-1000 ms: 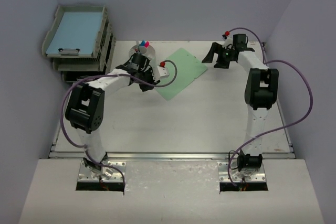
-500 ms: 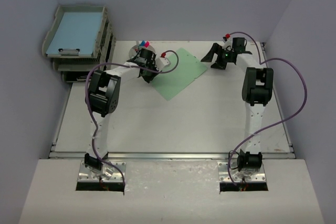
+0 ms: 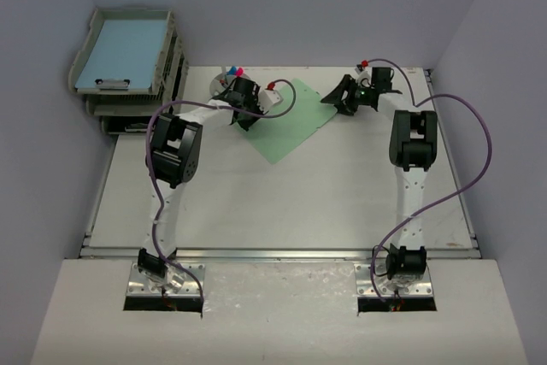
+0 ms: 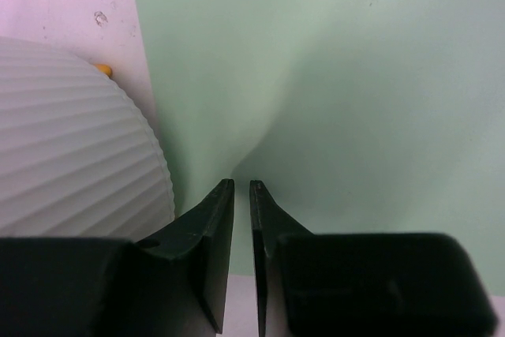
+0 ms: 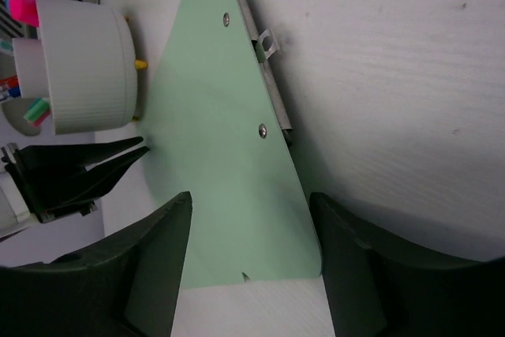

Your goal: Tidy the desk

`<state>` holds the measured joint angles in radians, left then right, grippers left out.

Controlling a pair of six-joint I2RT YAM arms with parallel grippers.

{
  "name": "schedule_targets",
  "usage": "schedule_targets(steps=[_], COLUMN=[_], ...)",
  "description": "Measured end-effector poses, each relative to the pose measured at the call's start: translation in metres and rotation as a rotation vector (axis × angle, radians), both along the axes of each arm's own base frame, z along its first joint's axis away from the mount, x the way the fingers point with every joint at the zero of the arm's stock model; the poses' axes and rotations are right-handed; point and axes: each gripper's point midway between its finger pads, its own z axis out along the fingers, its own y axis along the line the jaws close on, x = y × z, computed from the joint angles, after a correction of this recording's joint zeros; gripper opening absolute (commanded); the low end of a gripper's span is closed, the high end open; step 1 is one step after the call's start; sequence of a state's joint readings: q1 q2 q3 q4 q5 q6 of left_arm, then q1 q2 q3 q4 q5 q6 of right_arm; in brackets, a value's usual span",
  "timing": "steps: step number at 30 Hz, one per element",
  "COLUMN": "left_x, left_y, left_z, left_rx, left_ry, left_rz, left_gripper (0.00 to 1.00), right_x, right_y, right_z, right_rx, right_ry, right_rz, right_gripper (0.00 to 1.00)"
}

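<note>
- The worktop (image 3: 282, 203) is filling the middle of the top view, with the arm bases sitting at its 6 o'clock edge.
- The green clipboard (image 3: 295, 121) is lying near the worktop's 12 o'clock edge, with the ribbed pen cup (image 3: 232, 83) just beside it at 9 o'clock.
- The left gripper (image 4: 241, 185) fingers are sitting almost pressed together, with the tips over the board's face near its 9 o'clock corner.
- The right gripper (image 5: 251, 199) fingers are standing spread, straddling the board's 3 o'clock corner.
- Risk: left fingertips with no edge between them are likely slipping off once the board is lifted.
- Risk: the left wrist is working right by the cup, so a swing could be tipping it and spilling the markers (image 5: 24, 9).
- Risk: the two arms could be pulling unevenly and bending the board.
</note>
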<state>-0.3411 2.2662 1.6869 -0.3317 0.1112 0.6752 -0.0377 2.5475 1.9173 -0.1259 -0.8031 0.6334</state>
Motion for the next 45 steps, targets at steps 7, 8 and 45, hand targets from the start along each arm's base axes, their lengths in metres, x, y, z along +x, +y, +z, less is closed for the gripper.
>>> schedule_targets(steps=[7, 8, 45], left_x=[0.002, 0.002, -0.071], left_y=[-0.004, -0.005, 0.017], left_z=[0.0, 0.0, 0.332], left_rx=[0.003, 0.004, -0.658], left_ry=[-0.007, -0.008, -0.08], left_rz=[0.001, 0.0, -0.11], left_gripper=[0.15, 0.16, 0.96], right_x=[-0.026, -0.029, -0.209], right_y=[0.006, 0.006, 0.084], right_z=[-0.018, -0.02, 0.209], right_rx=[0.101, 0.11, -0.48], right_ry=[0.141, 0.159, -1.158], right_rz=[-0.007, -0.008, 0.695], right_gripper=[0.04, 0.0, 0.0])
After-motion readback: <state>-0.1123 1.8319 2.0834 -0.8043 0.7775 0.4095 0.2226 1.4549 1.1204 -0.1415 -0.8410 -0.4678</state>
